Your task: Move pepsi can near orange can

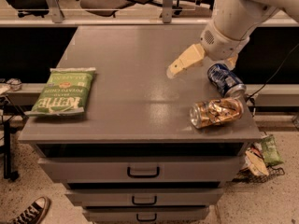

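The pepsi can [225, 80] lies on its side near the right edge of the grey cabinet top [126, 78]. The orange can [216, 112] lies on its side just in front of it, close to the front right corner; the two cans nearly touch. My gripper [203, 68] hangs just behind and left of the pepsi can. It is open and holds nothing. One beige finger [183, 63] sticks out to the left, and the other finger [231, 61] shows only a little, right above the pepsi can.
A green chip bag [63, 90] lies flat at the left front of the top. Drawers with handles [143, 172] are below the front edge. A wire basket with litter [261, 160] sits on the floor at the right. Chairs stand behind a rail at the back.
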